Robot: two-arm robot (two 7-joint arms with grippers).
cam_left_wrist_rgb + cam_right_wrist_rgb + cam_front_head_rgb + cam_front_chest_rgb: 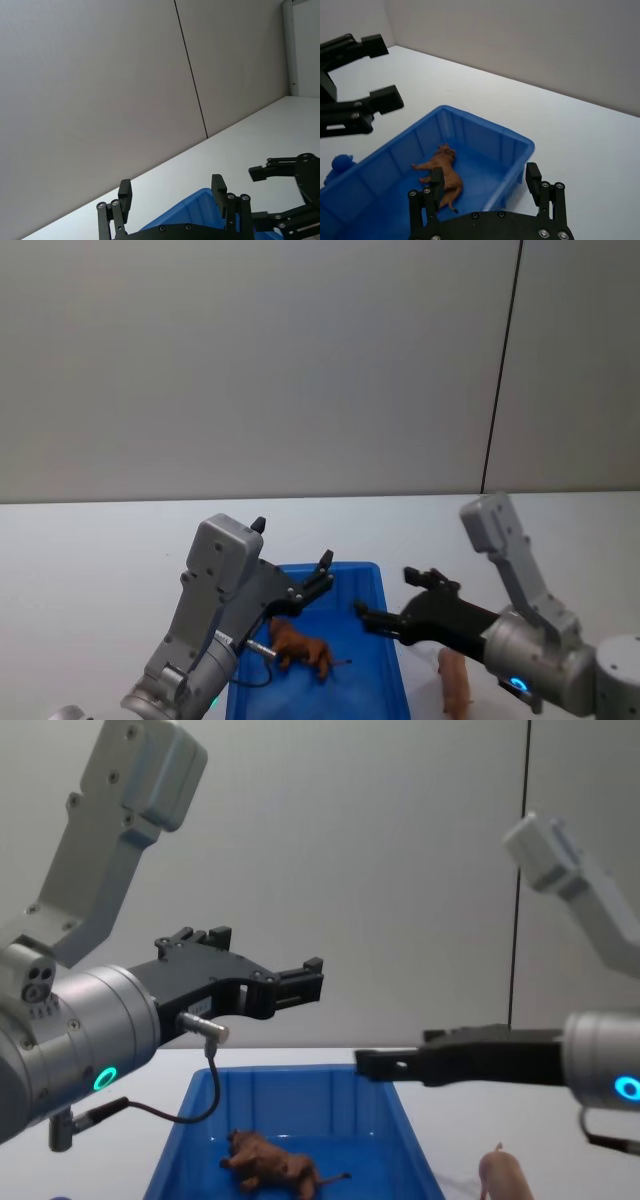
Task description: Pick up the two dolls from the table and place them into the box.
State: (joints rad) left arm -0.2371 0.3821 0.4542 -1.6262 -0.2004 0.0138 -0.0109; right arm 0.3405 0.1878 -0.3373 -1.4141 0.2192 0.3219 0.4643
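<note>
The lion (300, 648) lies in the box (390, 645). The head view also shows the pig (457, 685) on the table (100, 550) beside it. The left gripper (325, 572) and right gripper (385, 592) are wide open and empty

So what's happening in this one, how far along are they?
One doll is done: the brown lion lies inside the blue box. The pink pig is not yet picked up and sits on the table just right of the box. Neither gripper holds anything. The left gripper is open and raised above the box, and the right gripper is open, hovering by the box's right side, above the pig.
</note>
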